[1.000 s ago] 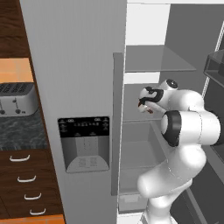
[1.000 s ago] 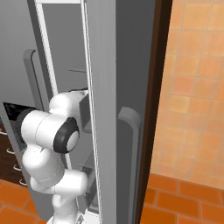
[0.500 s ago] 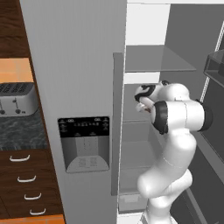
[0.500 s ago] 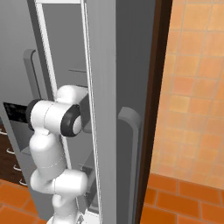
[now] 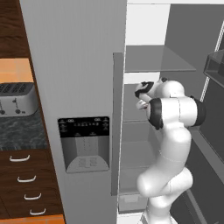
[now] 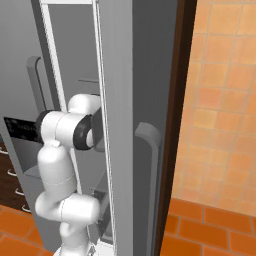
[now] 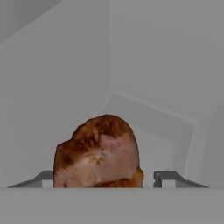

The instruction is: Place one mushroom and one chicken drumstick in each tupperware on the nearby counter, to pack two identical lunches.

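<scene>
Reached further into the fridge [image 5: 74, 65] over the last second, elbow folded up higher and hand nosed in toward the left wall in the left base view.

Chicken drumstick [image 7: 98, 153] held clear of a pale fridge shelf [image 7: 153, 127], well short of the shelf's back edge and back corner, right in front of the hand. Framed by the gripper [image 7: 109, 177], jaws spread to either side: one tip apparently against the meat's flank, the other on its far side. Already pinched, as far as can be seen; held rather than just straddled.

Likely trouble from here:
- Lumpy, rounded bulk. Could squirt forward or roll out from between the pads if squeezed on a slope of the surface.
- Tight quarters. Could knock elbow or forearm on the shelves or the door edge when backing out, and jolt a weak hold loose.
- Shallow bite. Hard to tell how far down the tips sit, so could have caught just the near end.

Looks: fat, lumpy end facing the hand, browned and dark-flecked across the top, paler pinkish-tan on the near face, orange along the bottom edge. Bone end hidden behind the bulk.
</scene>
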Tool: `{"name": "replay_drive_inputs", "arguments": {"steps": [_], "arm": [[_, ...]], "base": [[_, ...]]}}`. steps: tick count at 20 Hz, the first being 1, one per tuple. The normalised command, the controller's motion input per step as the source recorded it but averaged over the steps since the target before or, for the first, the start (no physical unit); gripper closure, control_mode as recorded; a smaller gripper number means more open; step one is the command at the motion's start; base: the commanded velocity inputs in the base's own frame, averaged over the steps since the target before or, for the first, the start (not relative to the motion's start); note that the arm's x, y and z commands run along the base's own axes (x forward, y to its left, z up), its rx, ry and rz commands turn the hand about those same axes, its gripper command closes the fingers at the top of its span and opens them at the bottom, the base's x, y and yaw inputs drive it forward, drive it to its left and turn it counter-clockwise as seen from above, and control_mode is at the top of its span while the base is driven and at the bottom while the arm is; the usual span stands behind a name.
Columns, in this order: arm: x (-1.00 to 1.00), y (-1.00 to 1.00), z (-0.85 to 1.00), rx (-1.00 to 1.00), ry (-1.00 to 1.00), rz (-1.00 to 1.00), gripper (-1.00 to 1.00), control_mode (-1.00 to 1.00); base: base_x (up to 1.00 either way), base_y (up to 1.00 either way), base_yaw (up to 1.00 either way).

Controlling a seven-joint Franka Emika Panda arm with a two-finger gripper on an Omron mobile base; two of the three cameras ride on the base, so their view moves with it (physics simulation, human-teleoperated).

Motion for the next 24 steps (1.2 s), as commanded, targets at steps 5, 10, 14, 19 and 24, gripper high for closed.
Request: {"name": "replay_drive_inputs", "arguments": {"steps": [5,10,14,19,24], "arm": [[-0.40,0.11,-0.35,0.00,0.03,0.00,1.00,-1.00],[-0.93,0.40,-0.03,0.00,-0.07,0.00,1.00,-1.00],[-0.91,0.40,0.17,-0.04,-0.01,-0.02,1.00,-1.00],[-0.81,0.22,0.84,-0.04,0.04,-0.07,1.00,-1.00],[-0.77,0.20,0.81,0.00,0.14,-0.02,1.00,-1.00]], "base": [[0.00,0.00,0.00],[0.00,0.00,0.00],[0.00,0.00,0.00],[0.00,0.00,0.00],[0.00,0.00,0.00]]}}
